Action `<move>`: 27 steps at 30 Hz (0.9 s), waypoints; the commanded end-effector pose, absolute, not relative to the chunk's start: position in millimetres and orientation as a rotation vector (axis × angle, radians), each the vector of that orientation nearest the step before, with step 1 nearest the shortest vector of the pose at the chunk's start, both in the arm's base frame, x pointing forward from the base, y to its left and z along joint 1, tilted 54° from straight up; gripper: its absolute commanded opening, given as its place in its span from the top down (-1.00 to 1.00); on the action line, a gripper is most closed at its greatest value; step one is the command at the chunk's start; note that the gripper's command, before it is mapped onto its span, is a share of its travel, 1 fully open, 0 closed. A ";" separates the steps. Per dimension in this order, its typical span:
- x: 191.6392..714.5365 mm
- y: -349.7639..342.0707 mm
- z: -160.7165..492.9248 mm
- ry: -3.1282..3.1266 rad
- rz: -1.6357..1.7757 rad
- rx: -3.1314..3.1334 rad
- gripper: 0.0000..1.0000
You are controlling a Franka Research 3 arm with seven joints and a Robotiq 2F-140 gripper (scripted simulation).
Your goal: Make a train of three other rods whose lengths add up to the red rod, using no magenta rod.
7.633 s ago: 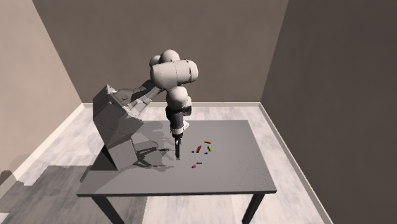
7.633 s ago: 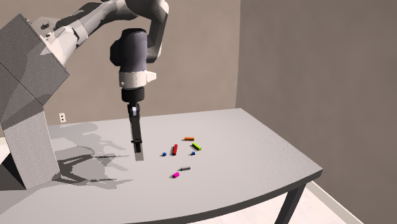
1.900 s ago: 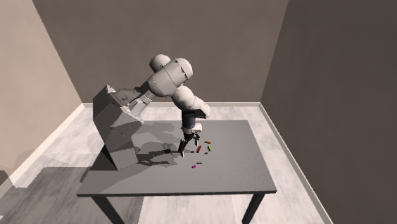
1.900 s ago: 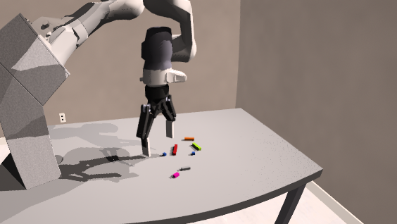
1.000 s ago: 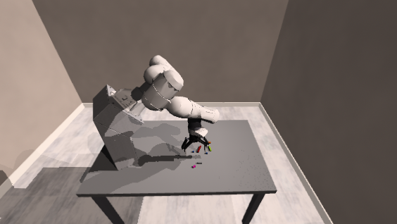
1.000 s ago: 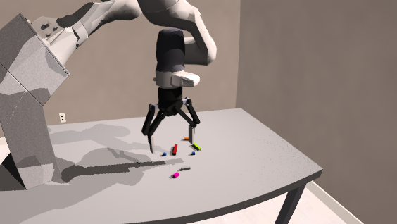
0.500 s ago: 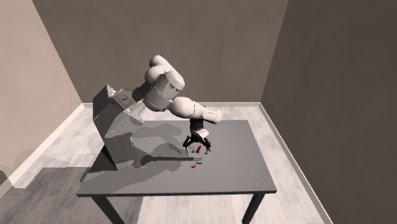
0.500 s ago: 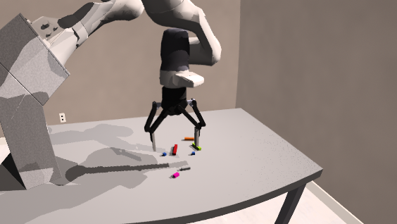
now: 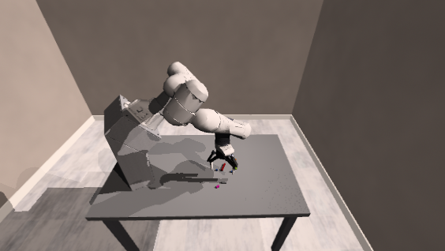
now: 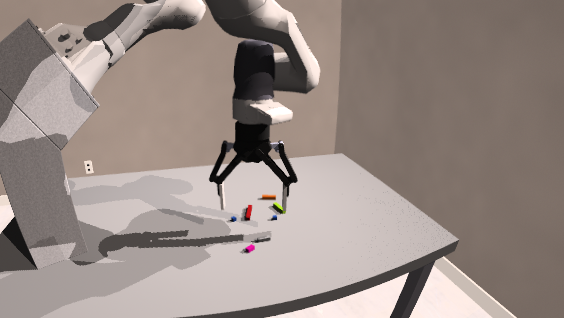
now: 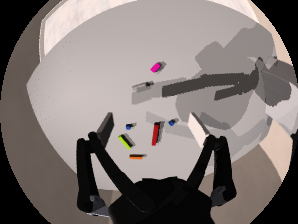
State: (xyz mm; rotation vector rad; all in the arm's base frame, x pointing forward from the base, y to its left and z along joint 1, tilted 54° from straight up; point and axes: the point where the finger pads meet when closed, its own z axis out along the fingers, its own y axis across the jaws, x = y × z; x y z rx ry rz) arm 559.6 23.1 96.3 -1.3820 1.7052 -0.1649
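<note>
rods [image 9: 223, 166] [image 10: 248, 212] [image 11: 156, 134] on the table [image 9: 256, 197] [image 10: 350, 225] [image 11: 100, 75] number seven, two of them blue.

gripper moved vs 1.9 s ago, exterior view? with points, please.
Yes. The gripper [image 9: 222, 170] [image 10: 253, 206] [image 11: 152, 119] has shifted rightward in the exterior view; its fingers now straddle the red rod [image 9: 223, 166] [image 10: 248, 212] [image 11: 156, 134] from above.
</note>
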 end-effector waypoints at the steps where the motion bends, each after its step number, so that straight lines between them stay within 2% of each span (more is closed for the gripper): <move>1: 559.8 24.3 97.6 1.819 -0.080 -1.232 -1.00; 27: 564.1 27.9 112.4 1.992 0.135 -0.929 -1.00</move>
